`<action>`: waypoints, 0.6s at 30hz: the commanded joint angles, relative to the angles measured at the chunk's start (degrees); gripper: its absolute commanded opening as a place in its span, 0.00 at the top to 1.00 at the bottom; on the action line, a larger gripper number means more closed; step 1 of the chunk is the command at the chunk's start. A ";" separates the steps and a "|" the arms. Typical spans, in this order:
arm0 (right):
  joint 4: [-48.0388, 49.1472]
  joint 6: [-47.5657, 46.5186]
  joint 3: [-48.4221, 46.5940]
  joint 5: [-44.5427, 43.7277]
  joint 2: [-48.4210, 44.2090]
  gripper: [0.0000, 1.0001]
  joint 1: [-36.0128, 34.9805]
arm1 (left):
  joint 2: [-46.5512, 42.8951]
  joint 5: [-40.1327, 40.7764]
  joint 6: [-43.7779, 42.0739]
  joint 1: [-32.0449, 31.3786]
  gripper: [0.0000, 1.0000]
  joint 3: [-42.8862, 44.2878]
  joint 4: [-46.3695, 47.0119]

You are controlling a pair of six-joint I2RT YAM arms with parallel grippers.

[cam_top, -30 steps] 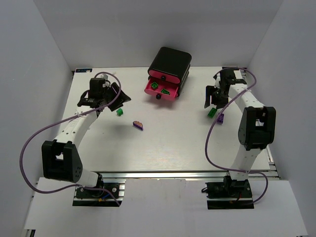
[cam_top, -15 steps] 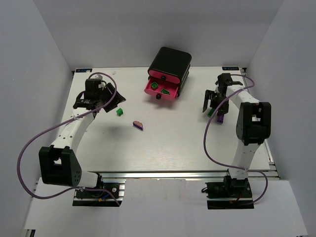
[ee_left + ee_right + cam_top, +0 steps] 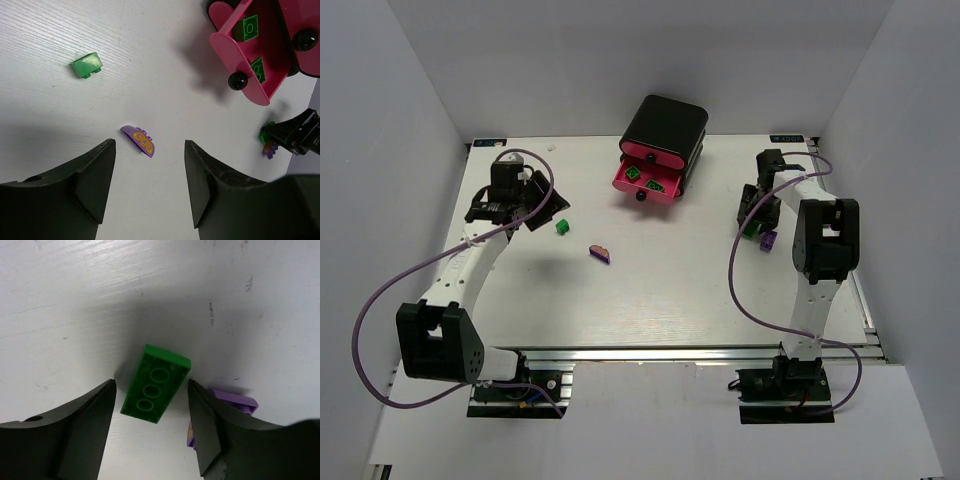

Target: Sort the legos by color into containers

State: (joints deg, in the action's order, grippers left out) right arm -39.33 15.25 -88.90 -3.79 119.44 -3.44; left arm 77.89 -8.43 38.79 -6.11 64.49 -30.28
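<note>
A green lego point(image 3: 156, 391) lies underside up on the white table, between the fingers of my open right gripper point(image 3: 151, 385), with a gap on each side. A purple lego point(image 3: 235, 405) lies just right of it, partly behind the right finger. From above, the right gripper point(image 3: 754, 216) hangs low over both. My left gripper point(image 3: 149, 144) is open and empty, held high over a purple butterfly-printed lego point(image 3: 138, 141). A second green lego point(image 3: 86, 65) lies to its left. The black box point(image 3: 663, 122) has one pink drawer point(image 3: 226, 47) pulled out, with two green legos point(image 3: 250, 27) inside.
White walls close in the table on the left, back and right. The open drawer's black knob point(image 3: 641, 197) juts toward the table's middle. Purple cables loop from both arms. The right arm's gripper shows in the left wrist view at the right edge point(image 3: 295, 134).
The right gripper has swung in and come down over the green lego, and its jaws have narrowed after opening wide. The left gripper has shifted slightly left, still open.
</note>
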 commanded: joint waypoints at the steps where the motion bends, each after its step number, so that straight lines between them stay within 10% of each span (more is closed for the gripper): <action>1: 0.57 1.02 -1.10 -2.27 1.67 0.37 0.10 | -2.92 2.09 -0.99 0.31 0.33 -0.24 -1.62; 14: 8.56 -23.74 -2.68 21.50 -8.06 1.00 -1.92 | -0.99 3.50 -0.55 2.06 0.17 -5.87 -1.71; 18: 9.37 -41.54 -5.13 34.43 -11.50 1.00 -4.37 | 0.86 2.98 -0.55 2.68 0.17 -5.69 -0.57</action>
State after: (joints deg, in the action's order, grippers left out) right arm -33.91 -9.32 -89.82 16.47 114.21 -5.78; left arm 78.50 -5.72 38.39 -4.34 58.65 -32.25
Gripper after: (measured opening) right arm 0.412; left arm 0.828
